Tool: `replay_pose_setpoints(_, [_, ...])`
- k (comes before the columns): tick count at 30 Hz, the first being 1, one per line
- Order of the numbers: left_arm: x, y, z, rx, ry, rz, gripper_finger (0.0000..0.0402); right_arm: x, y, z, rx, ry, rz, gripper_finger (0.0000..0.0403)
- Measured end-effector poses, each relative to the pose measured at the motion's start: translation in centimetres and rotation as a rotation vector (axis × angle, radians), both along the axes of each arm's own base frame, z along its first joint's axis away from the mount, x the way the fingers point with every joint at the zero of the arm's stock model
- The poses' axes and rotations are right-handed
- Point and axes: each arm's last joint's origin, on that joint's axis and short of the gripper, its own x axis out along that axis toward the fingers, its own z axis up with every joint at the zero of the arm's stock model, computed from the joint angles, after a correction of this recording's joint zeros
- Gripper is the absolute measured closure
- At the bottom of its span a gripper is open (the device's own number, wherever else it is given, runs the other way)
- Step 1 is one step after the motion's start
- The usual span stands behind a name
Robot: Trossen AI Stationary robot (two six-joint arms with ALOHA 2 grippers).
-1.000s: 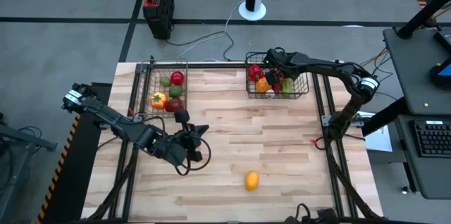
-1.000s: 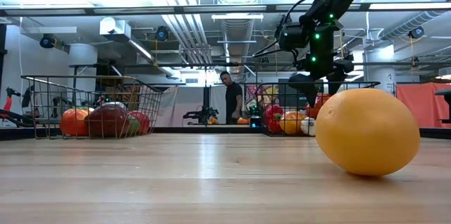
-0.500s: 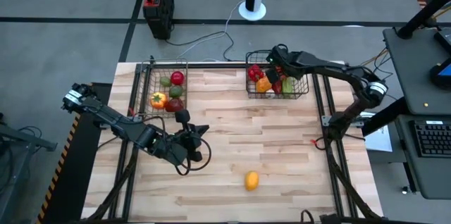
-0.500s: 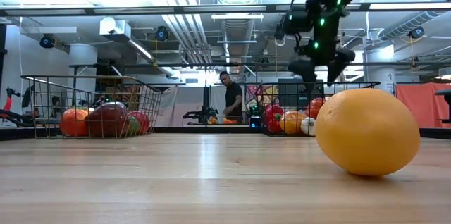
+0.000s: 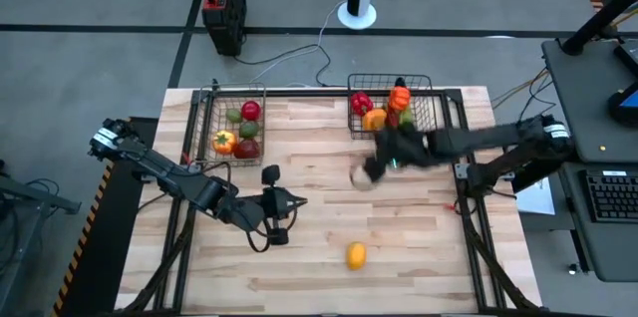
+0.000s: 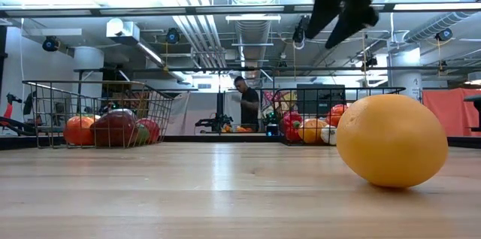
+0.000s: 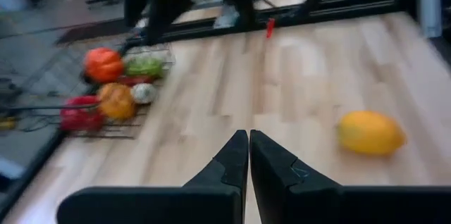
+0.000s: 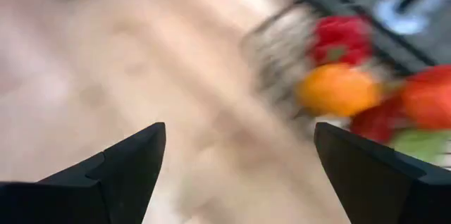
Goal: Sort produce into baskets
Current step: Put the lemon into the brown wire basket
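Wooden boards make up the surface [image 5: 319, 207], with two wire baskets at the far edge, one [image 5: 235, 121] on the left and one [image 5: 391, 108] on the right (both hold toy food). One orange fruit [image 5: 356, 254] lies alone near the front. Above the middle, the right pincer [image 5: 371, 167] is spread wide and empty. Nearby, the left pincer [image 5: 293, 200] is pressed together, empty too.

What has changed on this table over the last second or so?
The right gripper, open and empty, swung away from over the right basket out above the bare table toward the middle. The left gripper, shut, shifted only slightly. The orange fruit on the table, the left basket and the produce in both baskets stayed put.
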Motion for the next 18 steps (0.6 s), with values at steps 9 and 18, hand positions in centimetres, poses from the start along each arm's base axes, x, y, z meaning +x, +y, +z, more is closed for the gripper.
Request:
replay_pose_setpoints(9, [3.1,-2.0,-2.9,-0.070,-0.029,-0.115,0.0402,-2.0,12.5,-3.1,0.271,-0.049,0.125,0.0051])
replay_pose_setpoints(18, [5.9,-3.5,-4.6,-0.021,-0.007,-0.139,0.0402,-3.7,19.0,-7.3,0.349,0.059,0.130,0.0051])
